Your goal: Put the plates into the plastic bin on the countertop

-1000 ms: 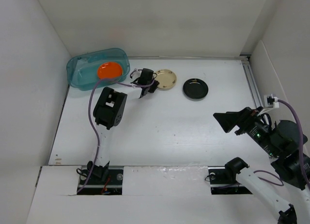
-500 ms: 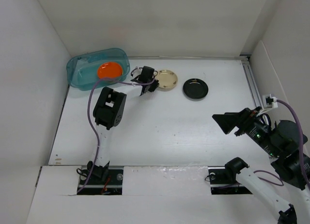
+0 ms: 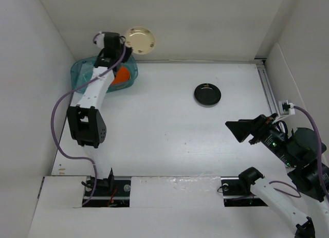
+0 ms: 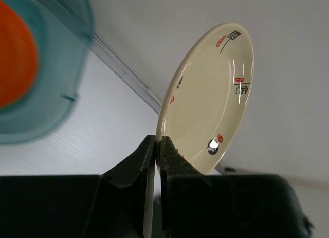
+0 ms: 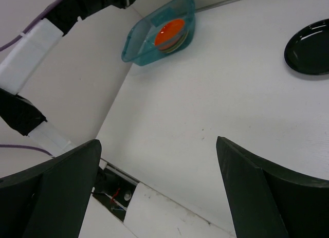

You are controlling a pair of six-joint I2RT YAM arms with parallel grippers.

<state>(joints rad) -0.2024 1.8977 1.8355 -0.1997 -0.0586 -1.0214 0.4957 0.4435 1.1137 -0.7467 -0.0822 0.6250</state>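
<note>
The left claw (image 4: 159, 141) is pinched shut on the rim of a cream plate (image 4: 211, 94), holding it in the air by the teal bin (image 3: 81, 76) with an orange plate (image 5: 169, 31) inside, a black plate (image 3: 207, 94) sits out on the countertop (image 3: 169, 130), and the right claw (image 5: 158, 145) hangs wide open, empty.

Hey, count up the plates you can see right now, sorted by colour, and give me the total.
Cream: 1, the cream plate pinched by the left tool.
Black: 1, the black plate on the countertop.
Orange: 1, the orange plate in the plastic bin.
Total: 3 visible; any hidden beneath the orange one cannot be counted.
</note>
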